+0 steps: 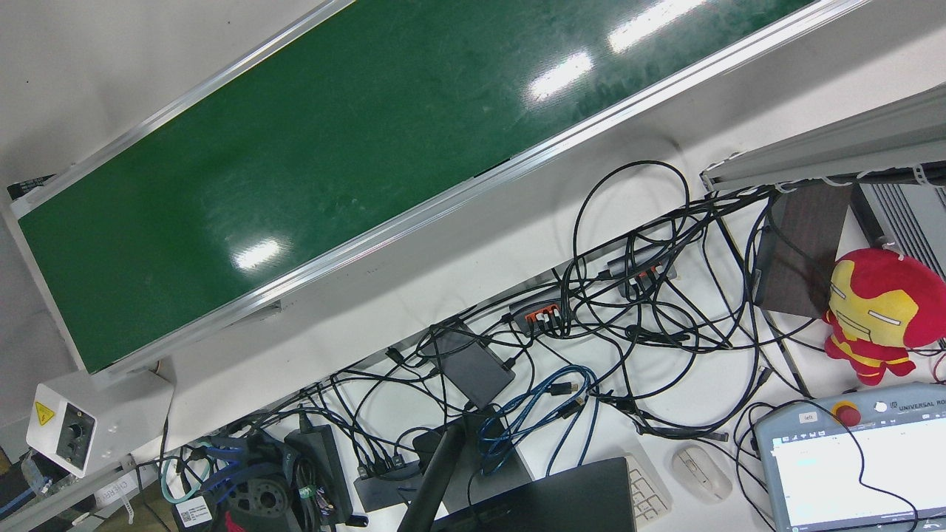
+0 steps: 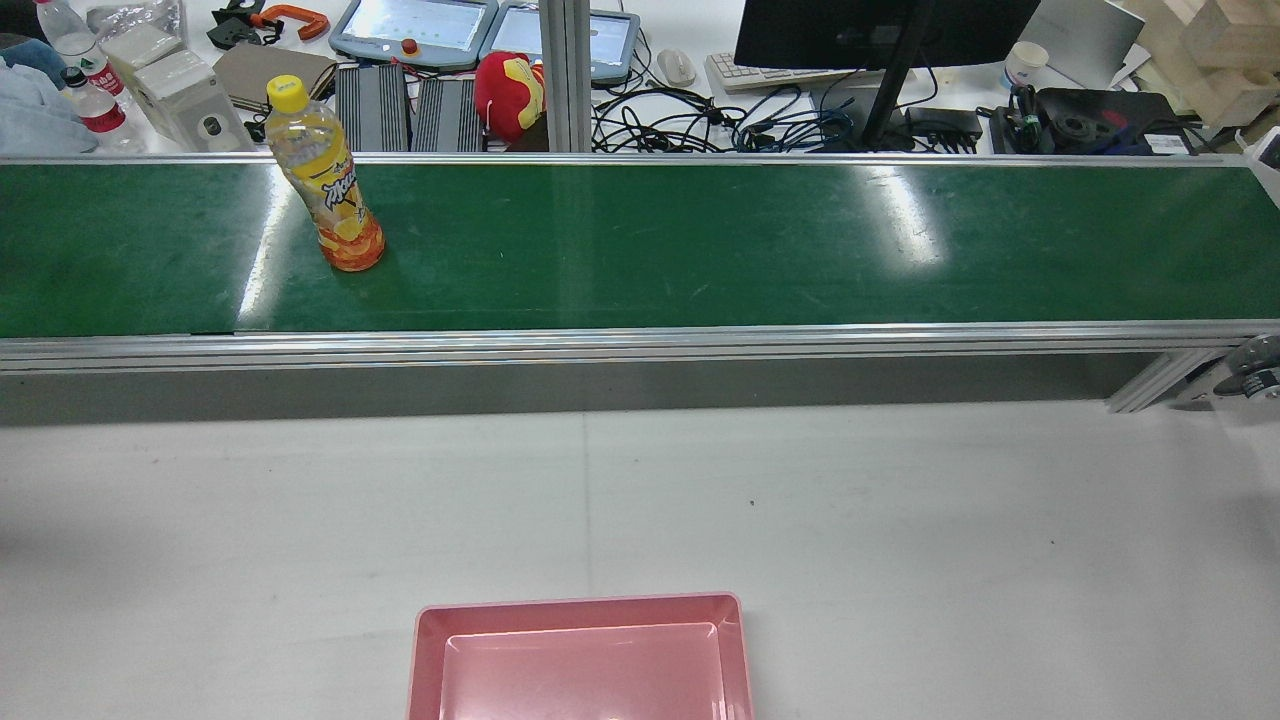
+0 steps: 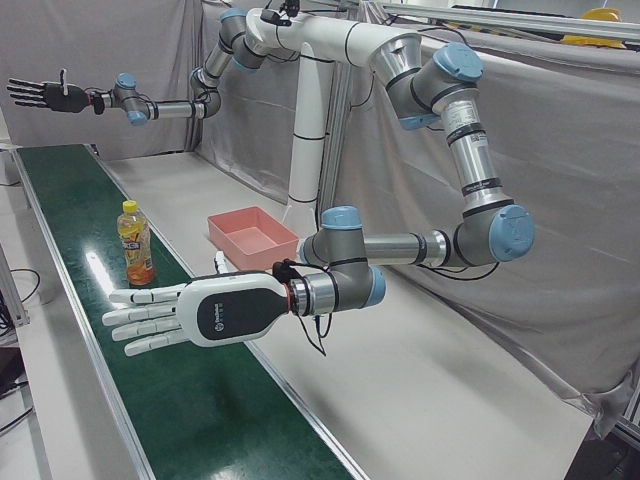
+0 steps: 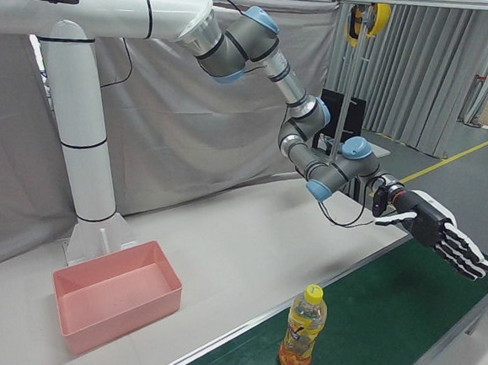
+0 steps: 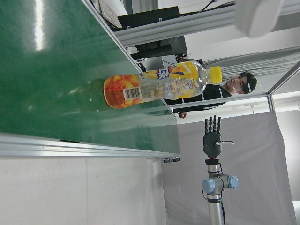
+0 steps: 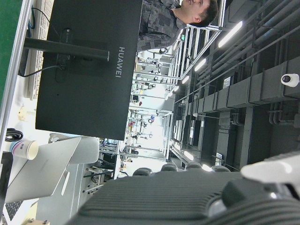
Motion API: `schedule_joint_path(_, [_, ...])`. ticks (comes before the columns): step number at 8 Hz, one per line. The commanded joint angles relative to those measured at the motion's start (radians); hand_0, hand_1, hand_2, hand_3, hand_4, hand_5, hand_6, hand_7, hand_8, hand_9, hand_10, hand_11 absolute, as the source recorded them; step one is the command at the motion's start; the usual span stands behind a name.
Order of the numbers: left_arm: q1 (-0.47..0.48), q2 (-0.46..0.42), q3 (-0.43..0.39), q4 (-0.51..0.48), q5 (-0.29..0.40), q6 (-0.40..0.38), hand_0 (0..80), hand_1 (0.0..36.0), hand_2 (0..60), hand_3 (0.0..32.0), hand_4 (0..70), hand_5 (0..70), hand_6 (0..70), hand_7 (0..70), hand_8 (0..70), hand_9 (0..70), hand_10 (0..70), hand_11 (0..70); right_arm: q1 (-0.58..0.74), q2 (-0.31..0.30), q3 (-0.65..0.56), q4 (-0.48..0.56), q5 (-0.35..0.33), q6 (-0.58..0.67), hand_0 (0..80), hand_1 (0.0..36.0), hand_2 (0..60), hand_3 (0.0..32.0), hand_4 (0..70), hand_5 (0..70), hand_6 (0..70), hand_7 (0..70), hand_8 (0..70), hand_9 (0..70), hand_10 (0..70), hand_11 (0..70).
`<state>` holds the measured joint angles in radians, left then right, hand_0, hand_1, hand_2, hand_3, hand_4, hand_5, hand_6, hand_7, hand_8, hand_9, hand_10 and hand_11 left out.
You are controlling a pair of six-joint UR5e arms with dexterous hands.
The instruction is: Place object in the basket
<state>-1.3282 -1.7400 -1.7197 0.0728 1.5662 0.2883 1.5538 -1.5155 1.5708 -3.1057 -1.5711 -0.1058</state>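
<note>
An orange drink bottle (image 2: 330,190) with a yellow cap stands upright on the green conveyor belt (image 2: 700,240), toward the rear view's left. It also shows in the left-front view (image 3: 135,245), the right-front view (image 4: 302,331) and the left hand view (image 5: 159,84). The pink basket (image 2: 580,610) sits empty on the white table; it also shows in the front-corner views (image 3: 252,235) (image 4: 117,295). My left hand (image 3: 190,315) (image 4: 439,232) is open, fingers straight, above the belt and apart from the bottle. My right hand (image 3: 45,95) (image 5: 212,136) is open, held high at the belt's far end.
Behind the belt lie a monitor (image 2: 880,30), tangled cables (image 1: 628,310), a red plush toy (image 1: 879,310), teach pendants (image 2: 415,25) and water bottles (image 2: 90,90). The white pedestal (image 4: 87,136) stands behind the basket. Bare white table (image 2: 900,500) lies between belt and basket.
</note>
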Motion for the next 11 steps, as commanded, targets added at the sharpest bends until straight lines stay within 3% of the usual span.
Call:
schedule_joint_path(1, [0.066, -0.007, -0.009, -0.008, 0.0, 0.0, 65.0, 7.8, 0.0, 2.2, 0.0, 15.9, 0.0, 0.0, 3.7, 4.1, 0.0, 0.0, 0.0, 0.0, 0.0, -0.001, 0.0, 0.0, 0.0, 0.0, 0.0, 0.0, 0.0, 0.0, 0.0, 0.0, 0.0, 0.0, 0.0, 0.0])
schedule_joint_path(2, [0.119, -0.01, -0.012, -0.01, -0.009, 0.0, 67.7, 8.3, 0.0, 2.8, 0.0, 15.9, 0.0, 0.0, 4.6, 5.4, 0.0, 0.0, 0.0, 0.0, 0.0, -0.001, 0.0, 0.0, 0.0, 0.0, 0.0, 0.0, 0.0, 0.0, 0.0, 0.0, 0.0, 0.0, 0.0, 0.0])
schedule_joint_path(3, [0.153, -0.012, -0.014, -0.013, -0.012, -0.001, 80.0, 10.1, 0.0, 1.0, 0.0, 16.9, 0.0, 0.0, 4.9, 5.7, 0.0, 0.0, 0.0, 0.0, 0.0, -0.001, 0.0, 0.0, 0.0, 0.0, 0.0, 0.0, 0.0, 0.0, 0.0, 0.0, 0.0, 0.0, 0.0, 0.0])
schedule_joint_path(5, [0.172, -0.055, -0.014, -0.013, -0.023, -0.004, 80.0, 10.9, 0.0, 1.4, 0.0, 17.4, 0.0, 0.0, 6.3, 7.6, 0.0, 2.4, 0.0, 0.0, 0.0, 0.001, 0.0, 0.0, 0.0, 0.0, 0.0, 0.0, 0.0, 0.0, 0.0, 0.0, 0.0, 0.0, 0.0, 0.0])
schedule_joint_path(8, [0.335, -0.081, -0.014, 0.021, -0.283, -0.081, 80.0, 12.0, 0.0, 0.6, 0.0, 18.0, 0.0, 0.0, 4.7, 5.6, 0.0, 2.4, 0.0, 0.0, 0.0, -0.001, 0.0, 0.0, 0.0, 0.0, 0.0, 0.0, 0.0, 0.0, 0.0, 0.0, 0.0, 0.0, 0.0, 0.0])
schedule_joint_path(10, [0.345, -0.096, -0.018, 0.086, -0.288, -0.069, 80.0, 16.9, 0.0, 0.0, 2.2, 19.4, 0.0, 0.0, 4.3, 4.9, 0.0, 1.3, 0.0, 0.0, 0.0, 0.001, 0.0, 0.0, 0.0, 0.0, 0.0, 0.0, 0.0, 0.0, 0.0, 0.0, 0.0, 0.0, 0.0, 0.0])
schedule_joint_path(11, [0.36, -0.127, -0.021, 0.128, -0.288, -0.052, 80.0, 16.6, 0.0, 0.2, 2.2, 18.9, 0.0, 0.0, 4.3, 4.9, 0.0, 1.3, -0.001, 0.0, 0.0, -0.001, 0.0, 0.0, 0.0, 0.0, 0.0, 0.0, 0.0, 0.0, 0.0, 0.0, 0.0, 0.0, 0.0, 0.0])
